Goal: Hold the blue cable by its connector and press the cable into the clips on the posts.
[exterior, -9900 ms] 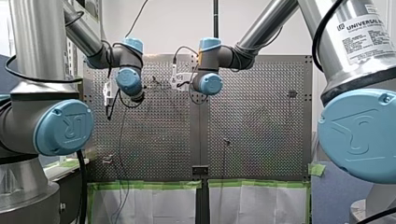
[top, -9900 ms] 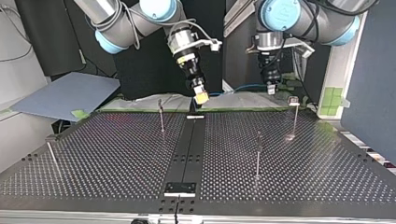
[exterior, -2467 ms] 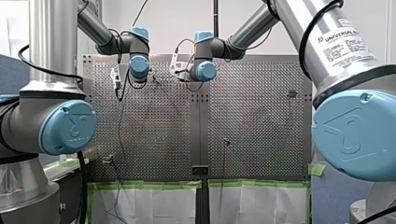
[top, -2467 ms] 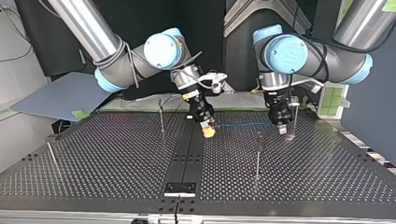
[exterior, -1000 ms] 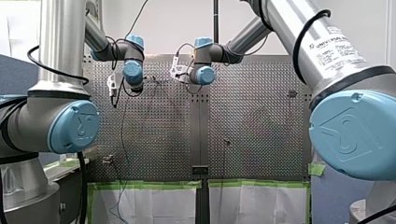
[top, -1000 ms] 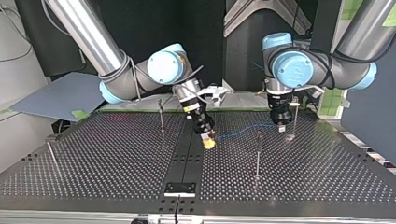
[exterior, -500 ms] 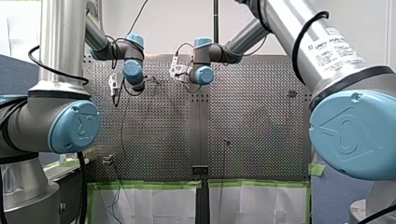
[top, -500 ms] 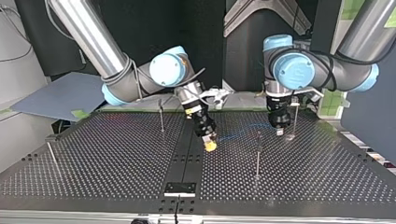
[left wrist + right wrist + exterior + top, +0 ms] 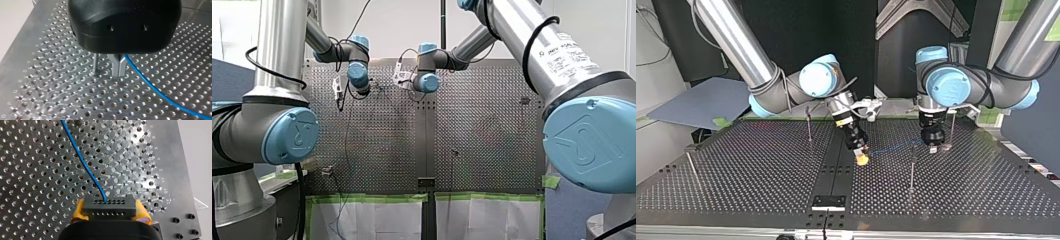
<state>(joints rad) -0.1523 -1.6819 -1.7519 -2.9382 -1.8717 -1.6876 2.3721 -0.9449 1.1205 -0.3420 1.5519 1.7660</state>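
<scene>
In the right wrist view my right gripper (image 9: pixel 110 210) has its yellow pads (image 9: pixel 78 210) shut on the dark grey connector (image 9: pixel 110 206). The blue cable (image 9: pixel 82 162) runs away from the connector over the perforated table. In the left wrist view my left gripper (image 9: pixel 119 68) has its metal fingers shut low over the plate, and the blue cable (image 9: pixel 155 91) leaves from between them. A thin post (image 9: pixel 95 63) stands right beside those fingers. In the top view the cable (image 9: pixel 891 147) spans from my right gripper (image 9: pixel 862 159) to my left gripper (image 9: pixel 933 146).
More posts stand on the table (image 9: pixel 761 180) in the top view: one (image 9: pixel 808 122) behind my right gripper, one (image 9: pixel 912 167) near the cable's middle, one (image 9: pixel 951 127) beside my left gripper, and one (image 9: pixel 690 167) at the far left. A blue-grey sheet (image 9: pixel 706 102) lies off the table.
In the top view both grippers have come a long way nearer the camera, out over the table. The cable now hangs closer to the middle post.
</scene>
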